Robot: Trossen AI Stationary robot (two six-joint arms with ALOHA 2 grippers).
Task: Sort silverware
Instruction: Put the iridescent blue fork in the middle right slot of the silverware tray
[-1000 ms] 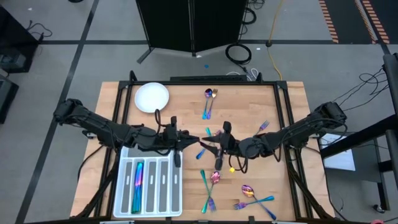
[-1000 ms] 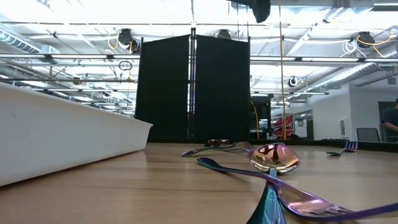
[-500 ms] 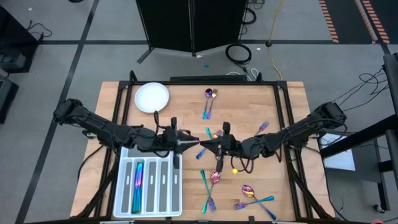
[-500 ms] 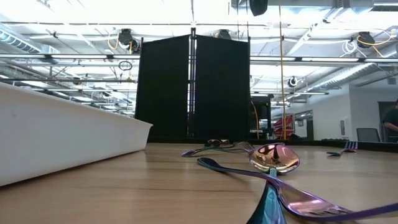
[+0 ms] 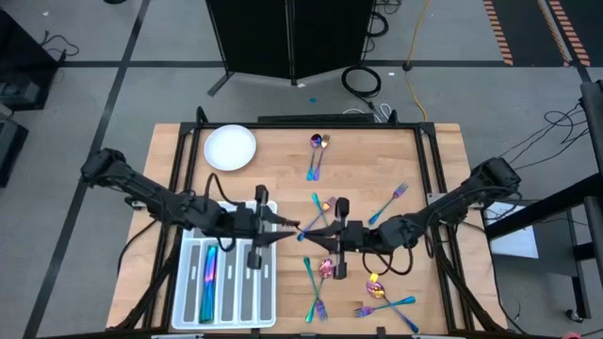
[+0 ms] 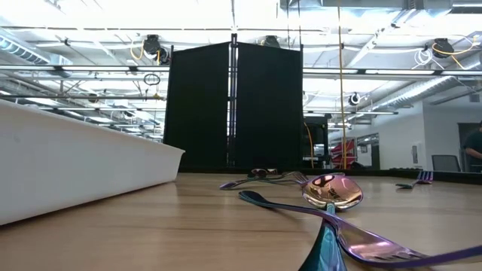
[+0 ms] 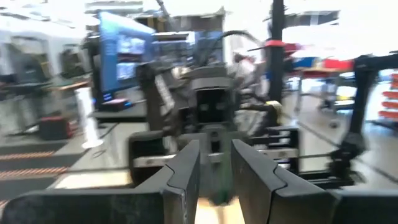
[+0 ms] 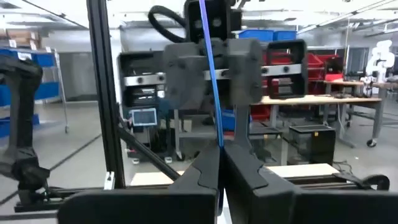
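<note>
Well, beneath me lies the wooden table [image 5: 377,160], and on its near left corner sits the translucent compartment tray [image 5: 193,306], with iridescent silverware already lying in one of its left slots [image 5: 209,273]. A white round plate [image 5: 230,147] rests at the far left of the table. My left arm reaches in from the left and my right arm from the right, so my two grippers face each other nose to nose near the table's middle, just beside the tray's far right corner. My right gripper [image 8: 220,163] has its fingers pressed together on a slim blue utensil [image 8: 210,62], which stands upright, pointing up from the fingertips; whether it is a knife, fork or spoon I cannot tell. My left gripper [image 7: 216,165] is spread, a narrow gap showing between its two dark fingers [image 7: 184,171], and it hangs level with the right one, facing it. Loose silverware is scattered over the rest of the table: a small cluster at the far middle [image 5: 317,151], a fork toward the right [image 5: 393,198], and a spoon with crossed pieces at the near edge [image 6: 331,191].
</note>
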